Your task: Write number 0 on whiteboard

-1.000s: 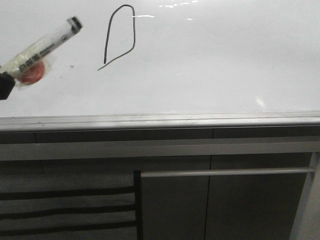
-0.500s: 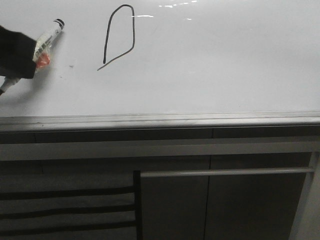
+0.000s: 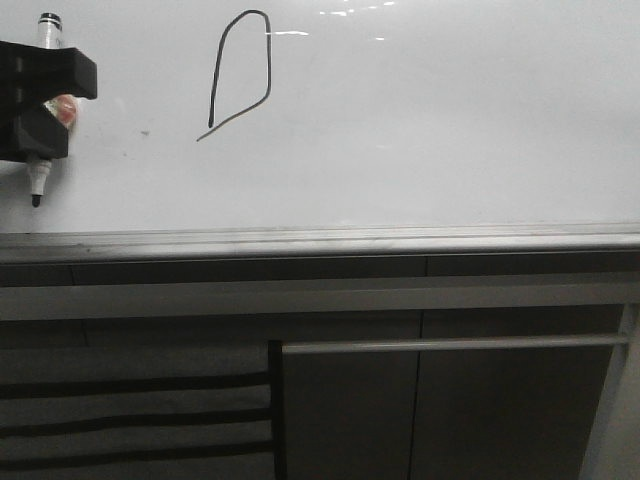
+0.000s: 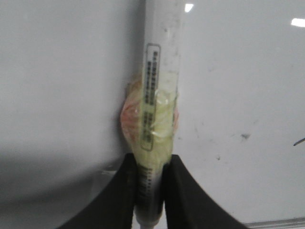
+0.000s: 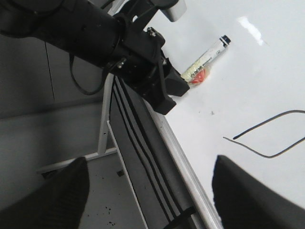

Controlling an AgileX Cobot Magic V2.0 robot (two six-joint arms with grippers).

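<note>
Left fingers [image 3: 38,105] grip the marker [image 3: 41,180], now swung upright, tip down; the number 0 [image 3: 242,70] unchanged. Right fingers [image 5: 147,191] spread open.

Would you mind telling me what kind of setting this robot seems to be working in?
Probably a lab or workshop bench set up for writing trials: a large whiteboard lying flat with a hand-drawn number 0, dark grey floor tiles below, and the left gripper holding a marker.

The whiteboard [image 3: 420,120] bears a hand-drawn number 0 [image 3: 242,70]; the marker [image 4: 159,90] label's print is illegible.
</note>
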